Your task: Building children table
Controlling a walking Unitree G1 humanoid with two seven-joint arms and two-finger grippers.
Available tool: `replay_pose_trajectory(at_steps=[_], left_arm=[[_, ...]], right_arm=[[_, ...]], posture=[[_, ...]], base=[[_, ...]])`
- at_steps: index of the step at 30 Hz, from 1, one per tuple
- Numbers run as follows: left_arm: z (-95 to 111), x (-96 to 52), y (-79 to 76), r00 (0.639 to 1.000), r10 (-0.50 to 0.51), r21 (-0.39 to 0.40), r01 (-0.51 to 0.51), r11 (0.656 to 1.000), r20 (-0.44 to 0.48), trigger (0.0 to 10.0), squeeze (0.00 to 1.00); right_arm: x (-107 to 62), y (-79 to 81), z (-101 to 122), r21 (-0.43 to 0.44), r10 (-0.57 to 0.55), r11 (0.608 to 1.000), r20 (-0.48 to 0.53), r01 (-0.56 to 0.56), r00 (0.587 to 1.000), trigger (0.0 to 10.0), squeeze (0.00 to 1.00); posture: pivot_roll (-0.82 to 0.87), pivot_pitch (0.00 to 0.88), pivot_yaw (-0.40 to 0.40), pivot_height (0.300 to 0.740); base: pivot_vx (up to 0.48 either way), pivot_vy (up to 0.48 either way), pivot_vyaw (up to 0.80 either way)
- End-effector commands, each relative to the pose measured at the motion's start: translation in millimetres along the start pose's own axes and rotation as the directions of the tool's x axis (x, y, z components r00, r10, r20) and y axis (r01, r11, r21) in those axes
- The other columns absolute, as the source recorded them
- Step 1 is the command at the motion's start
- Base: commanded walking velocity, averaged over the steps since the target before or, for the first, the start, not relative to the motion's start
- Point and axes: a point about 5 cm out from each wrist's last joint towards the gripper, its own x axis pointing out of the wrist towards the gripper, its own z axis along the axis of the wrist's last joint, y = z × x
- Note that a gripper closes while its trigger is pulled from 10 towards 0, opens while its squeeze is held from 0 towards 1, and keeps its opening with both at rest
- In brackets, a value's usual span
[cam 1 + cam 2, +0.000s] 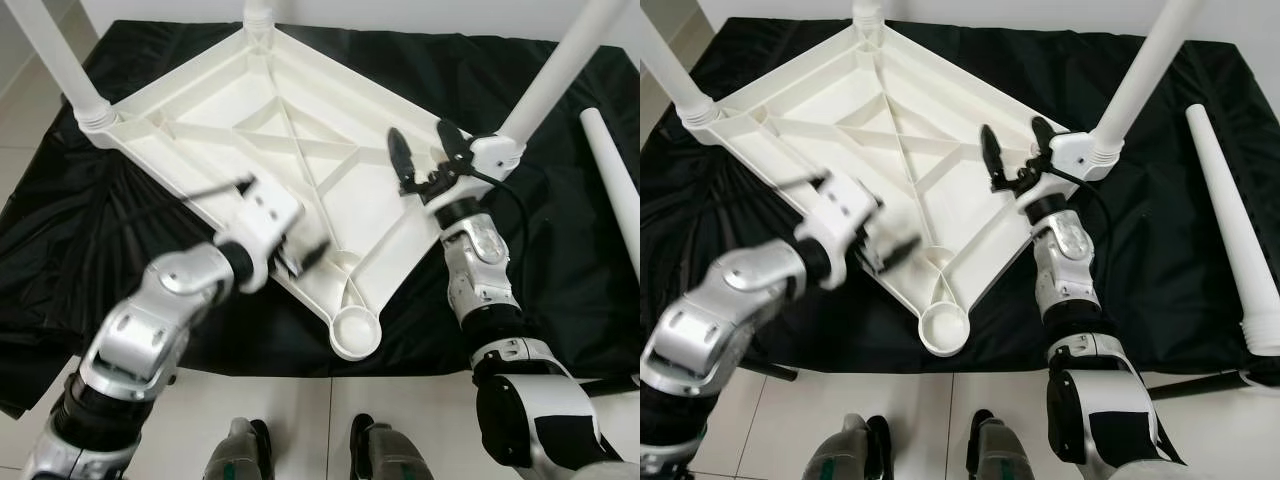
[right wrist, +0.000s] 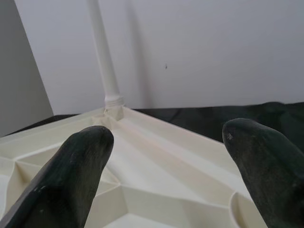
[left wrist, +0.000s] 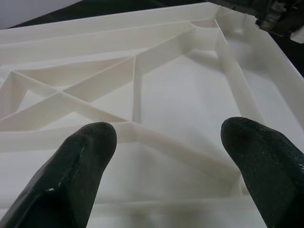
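A white plastic table top [image 1: 300, 120] lies upside down on a black cloth [image 1: 560, 260], its ribbed underside up. Legs stand in the left [image 1: 60, 60], far [image 1: 258, 15] and right [image 1: 560, 65] corner sockets. The near corner socket [image 1: 355, 330] is an empty round cup. One loose white leg [image 1: 1230, 220] lies on the cloth to the right. My left gripper [image 1: 262, 220] hovers open over the near-left edge of the top, its fingers [image 3: 80, 171] spread above the ribs. My right gripper [image 1: 420, 135] stands open beside the right corner socket [image 1: 495, 150], holding nothing.
The cloth covers a table up to a white wall [image 2: 213, 47] at the back. Pale floor tiles [image 1: 300, 420] and my two feet [image 1: 240, 450] lie at the near edge. A dark bar [image 1: 1200, 385] lies on the floor at the near right.
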Motion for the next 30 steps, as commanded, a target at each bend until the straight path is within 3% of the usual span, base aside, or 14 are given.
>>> replay_pose_trajectory(at_steps=[1, 6, 12, 15, 17, 18, 21, 25, 26, 30], left_arm=[[-3.7, 1.3, 3.2, 1.0, 0.025, -0.011, -0.026, 1.0, -0.011, 10.0, 0.0], [2.2, 4.3, 25.5, 0.984, 0.178, -0.055, -0.176, 0.983, 0.023, 10.0, 0.0], [2.1, -5.2, 48.2, 0.949, 0.31, -0.09, -0.305, 0.948, 0.056, 10.0, 0.0], [1.1, -6.9, 50.2, 0.942, 0.328, -0.105, -0.32, 0.942, 0.066, 10.0, 0.0], [-1.2, -8.5, 52.2, 0.934, 0.35, -0.126, -0.34, 0.932, 0.07, 10.0, 0.0], [-9.0, -11.6, 56.8, 0.917, 0.395, -0.179, -0.38, 0.908, 0.056, 10.0, 0.0], [-15.3, -13.2, 61.0, 0.901, 0.43, -0.218, -0.41, 0.886, 0.051, 10.0, 0.0], [-22.8, -10.9, 65.2, 0.886, 0.463, -0.239, -0.443, 0.864, 0.031, 10.0, 0.0], [-23.1, -7.7, 67.0, 0.877, 0.479, -0.254, -0.456, 0.853, 0.036, 10.0, 0.0], [-20.0, -2.3, 68.4, 0.869, 0.494, -0.252, -0.468, 0.847, 0.046, 10.0, 0.0]], right_arm=[[-3.7, 0.7, 0.2, -0.006, -0.004, 1.0, 0.015, 0.004, 1.0, 10.0, 0.0], [-3.3, 7.7, 7.8, 0.01, 0.013, 1.0, 0.059, -0.014, 0.998, 10.0, 0.0], [-6.8, 9.5, 11.5, 0.033, 0.017, 0.999, 0.06, -0.019, 0.998, 10.0, 0.0], [-8.3, 10.4, 10.7, 0.032, 0.022, 0.999, 0.052, -0.024, 0.998, 10.0, 0.0], [-10.1, 11.7, 9.2, 0.029, 0.026, 0.999, 0.033, -0.026, 0.999, 10.0, 0.0], [-14.2, 16.8, 3.6, 0.033, 0.032, 0.999, -0.035, -0.031, 0.999, 10.0, 0.0], [-18.7, 21.5, -1.2, 0.028, 0.024, 0.999, -0.1, -0.021, 0.995, 10.0, 0.0], [-24.1, 26.1, -4.6, 0.012, 0.009, 1.0, -0.17, -0.007, 0.985, 10.0, 0.0], [-25.4, 25.9, -3.7, -0.033, -0.023, 0.999, -0.2, 0.017, 0.98, 10.0, 0.0], [-24.3, 26.4, 2.6, -0.078, -0.038, 0.997, -0.207, 0.023, 0.978, 10.0, 0.0]], posture=[[0.0, 0.212, 0.034, 0.74], [0.0, 0.208, 0.034, 0.74], [0.01, 0.192, 0.021, 0.74], [0.01, 0.186, 0.015, 0.74], [0.01, 0.181, 0.011, 0.74], [0.01, 0.172, 0.0, 0.74], [0.01, 0.162, -0.011, 0.74], [0.02, 0.144, -0.029, 0.74], [0.01, 0.136, -0.034, 0.74], [0.01, 0.124, -0.034, 0.74]], base=[[0.0, 0.0, 0.0], [0.0, 0.0, 0.0], [0.0, 0.0, 0.0], [0.0, 0.0, 0.0], [0.0, 0.0, 0.0], [0.0, 0.0, 0.0], [0.0, 0.0, 0.0], [0.0, 0.0, 0.0], [0.0, 0.0, 0.0], [0.0, 0.0, 0.0]])
